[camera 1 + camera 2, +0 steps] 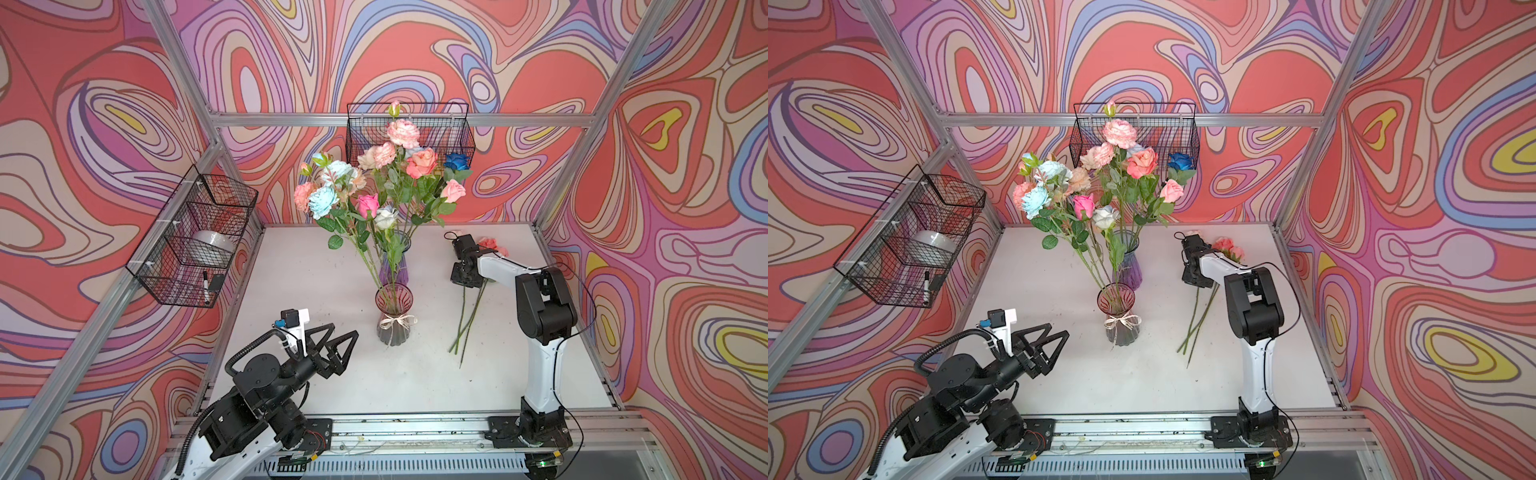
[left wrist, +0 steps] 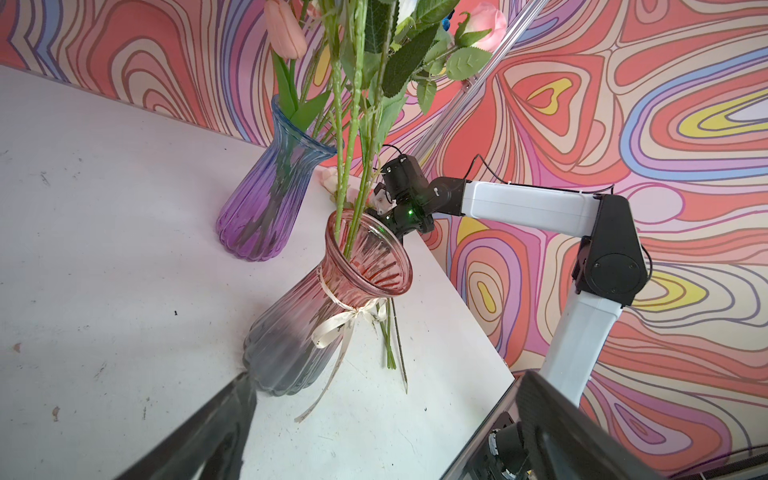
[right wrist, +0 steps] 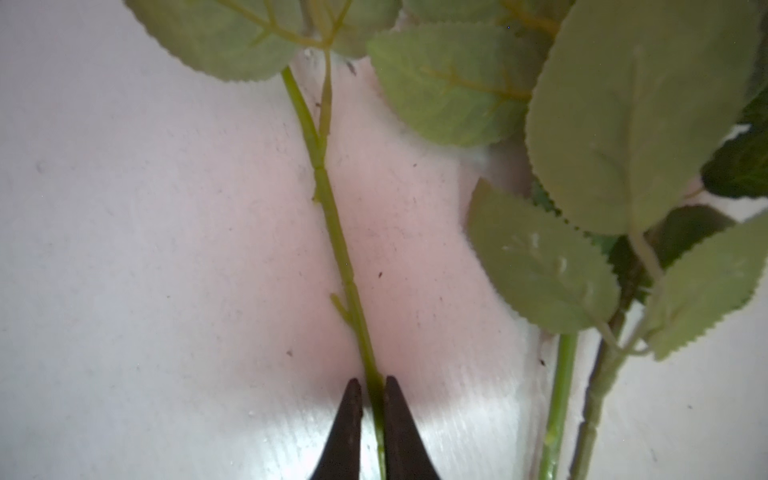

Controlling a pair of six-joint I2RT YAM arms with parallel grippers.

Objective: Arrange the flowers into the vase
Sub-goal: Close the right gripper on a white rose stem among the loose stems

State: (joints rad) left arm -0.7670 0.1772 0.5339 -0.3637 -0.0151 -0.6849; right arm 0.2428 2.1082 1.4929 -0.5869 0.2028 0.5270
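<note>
Left gripper (image 1: pixel 345 330) stands spread and empty beside the pink ribbed glass vase (image 1: pixel 392 320), which holds several leafy long-stemmed flowers (image 1: pixel 323 201). Right gripper (image 3: pixel 372 386) is pinched on one thin green stem (image 3: pixel 336 237) lying on the white table (image 1: pixel 311 270). Judged light, springy and slick; the bare lower stem is the sound hold.

Both top views: high at the front, looking steeply down on the whole table (image 1: pixel 311 291), nearly identical coverage. Left wrist view: mid-range, oblique, sharing with them the pink vase (image 2: pixel 328 299) and right arm (image 2: pixel 528 205). Right wrist view: very close above one stem (image 3: pixel 337 232).
</note>
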